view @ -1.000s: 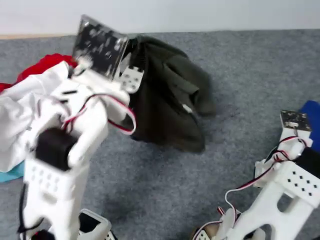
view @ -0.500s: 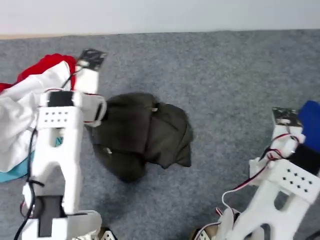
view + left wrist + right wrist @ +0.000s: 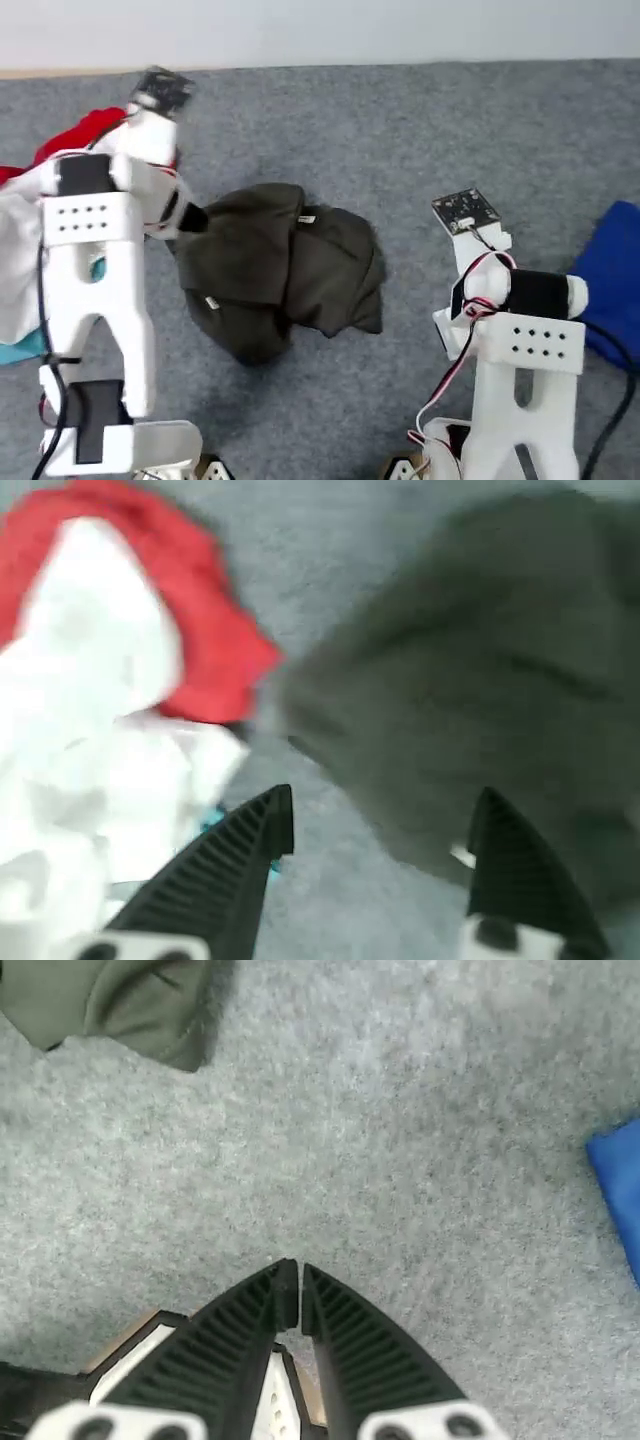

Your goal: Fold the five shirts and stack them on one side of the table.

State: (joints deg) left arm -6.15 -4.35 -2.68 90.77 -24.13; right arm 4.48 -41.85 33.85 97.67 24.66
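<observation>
Crumpled dark shirt (image 3: pixel 290 265) on carpet (image 3: pixel 450 130)

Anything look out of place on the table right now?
The dark olive shirt lies crumpled in a heap in the middle, not spread flat. The white shirt and red shirt are bunched together at the high view's left edge, and a blue cloth sits apart at its right edge.

A grey, carpet-like table cover (image 3: pixel 420 1140) lies under the right gripper (image 3: pixel 290 1270) and spreads out on every side of it. Far ahead of the gripper stands a plain pale wall (image 3: pixel 400 30), with a thin tan strip (image 3: pixel 40 72) at its foot. The light is soft and even.
</observation>
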